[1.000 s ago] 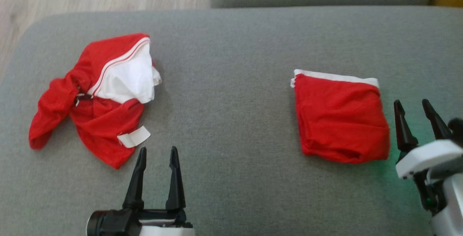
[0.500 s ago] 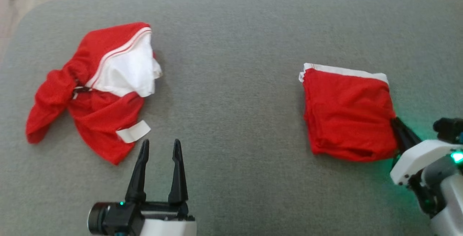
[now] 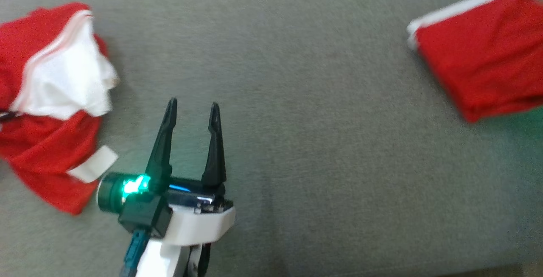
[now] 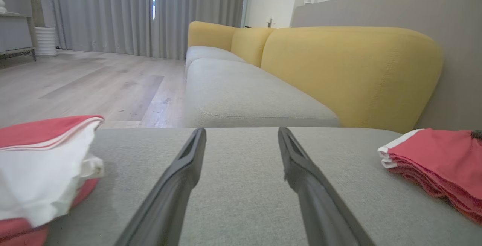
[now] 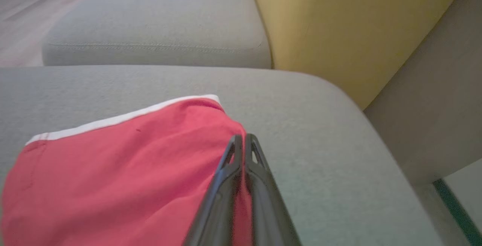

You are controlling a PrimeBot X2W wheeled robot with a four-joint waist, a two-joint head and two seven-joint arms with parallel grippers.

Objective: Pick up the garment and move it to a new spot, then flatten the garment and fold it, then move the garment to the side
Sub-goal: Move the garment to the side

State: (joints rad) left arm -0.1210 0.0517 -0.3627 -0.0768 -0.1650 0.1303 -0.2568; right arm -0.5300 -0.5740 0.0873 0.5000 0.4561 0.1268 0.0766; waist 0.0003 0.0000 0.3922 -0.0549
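A folded red garment (image 3: 483, 60) with a white band lies at the far right of the grey cushion (image 3: 297, 120). It also shows in the left wrist view (image 4: 437, 159). In the right wrist view my right gripper (image 5: 243, 137) is shut, its fingers pinched on the right edge of this garment (image 5: 124, 170). My left gripper (image 3: 193, 104) stands open over bare cushion at lower left, with nothing between its fingers (image 4: 241, 131).
A crumpled red and white garment (image 3: 42, 141) lies at the left edge, just left of my left gripper (image 4: 41, 163). A yellow backrest (image 4: 350, 69) rises beyond the cushion, and wooden floor (image 4: 75, 84) lies past its far edge.
My right gripper went from open beside the folded garment to shut on its right edge. The head camera has swung, so the whole picture shifted. The left gripper stayed open.
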